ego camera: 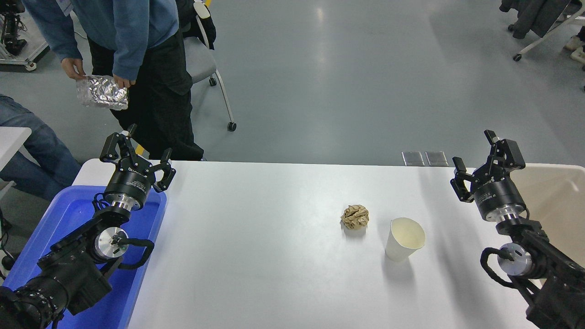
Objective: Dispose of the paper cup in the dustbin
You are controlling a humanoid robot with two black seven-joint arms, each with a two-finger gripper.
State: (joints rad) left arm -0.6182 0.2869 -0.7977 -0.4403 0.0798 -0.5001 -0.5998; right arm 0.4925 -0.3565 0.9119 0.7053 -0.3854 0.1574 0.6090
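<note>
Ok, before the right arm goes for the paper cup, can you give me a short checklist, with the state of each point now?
1. Right claw open and empty: ok.
2. Paper cup upright on the table, mouth up, nothing touching it: ok.
3. Paper ball apart from the cup, to its left and a little farther back: ok, but near.
4. Dustbin at the table's right end, behind the right arm, open on top: ok.
5. Left claw parked over the blue tub, away from the cup: ok.
6. Person standing beyond the table's far left corner, hands off the table: ok.
</note>
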